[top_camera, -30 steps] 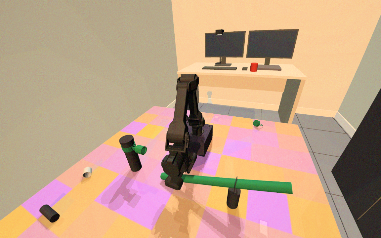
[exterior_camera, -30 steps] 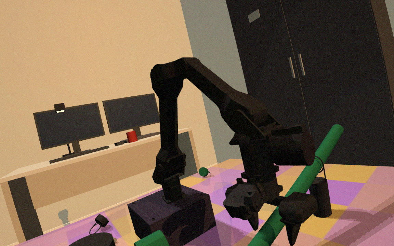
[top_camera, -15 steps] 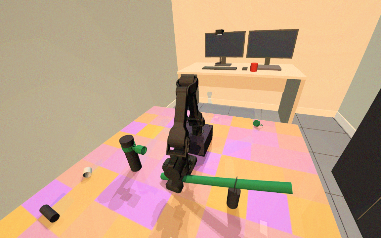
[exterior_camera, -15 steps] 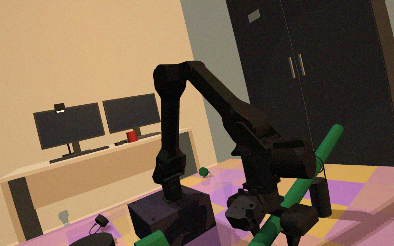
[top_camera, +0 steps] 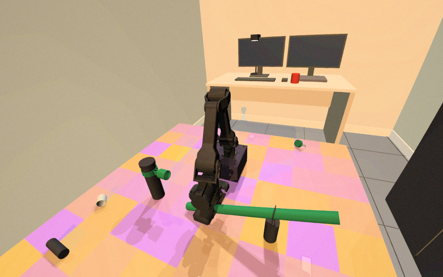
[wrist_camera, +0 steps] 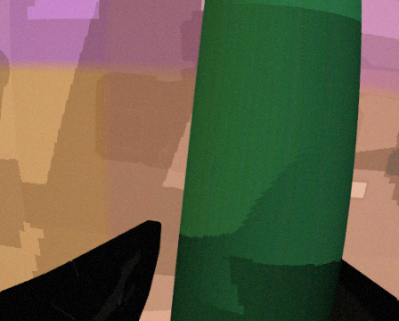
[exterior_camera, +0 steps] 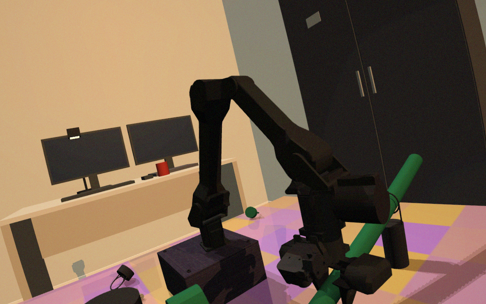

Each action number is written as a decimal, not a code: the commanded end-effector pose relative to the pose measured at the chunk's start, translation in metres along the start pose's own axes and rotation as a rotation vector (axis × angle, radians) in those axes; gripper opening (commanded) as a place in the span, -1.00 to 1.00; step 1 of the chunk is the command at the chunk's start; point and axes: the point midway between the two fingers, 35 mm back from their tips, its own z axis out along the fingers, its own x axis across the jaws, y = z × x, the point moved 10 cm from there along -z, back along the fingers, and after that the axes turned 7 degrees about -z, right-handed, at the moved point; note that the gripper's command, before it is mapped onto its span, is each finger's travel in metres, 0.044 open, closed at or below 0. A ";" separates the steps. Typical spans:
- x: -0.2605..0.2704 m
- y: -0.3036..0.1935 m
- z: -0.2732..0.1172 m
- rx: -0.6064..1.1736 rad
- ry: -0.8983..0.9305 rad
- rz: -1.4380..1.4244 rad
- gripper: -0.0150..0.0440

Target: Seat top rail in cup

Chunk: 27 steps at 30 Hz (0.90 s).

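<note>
The green rail passes through the black loop on the short post. Its left end is outside the green end cup, to the cup's right and nearer the camera in the top view. The cup hangs on the brace band, just below the cap of the big post. My gripper is partly open astride the rail near that end. The wrist view shows a gap at the left finger; the rail hides the right fingertip.
A black cylinder and a white ring lie at the left in the top view. A green cap lies at the back right. A small black looped cap lies near the base box.
</note>
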 end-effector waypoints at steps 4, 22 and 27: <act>0.001 0.000 0.000 -0.003 0.006 0.002 0.02; -0.003 0.006 -0.034 -0.147 -0.017 0.021 -0.49; -0.007 0.012 -0.063 -0.282 -0.035 0.037 -0.49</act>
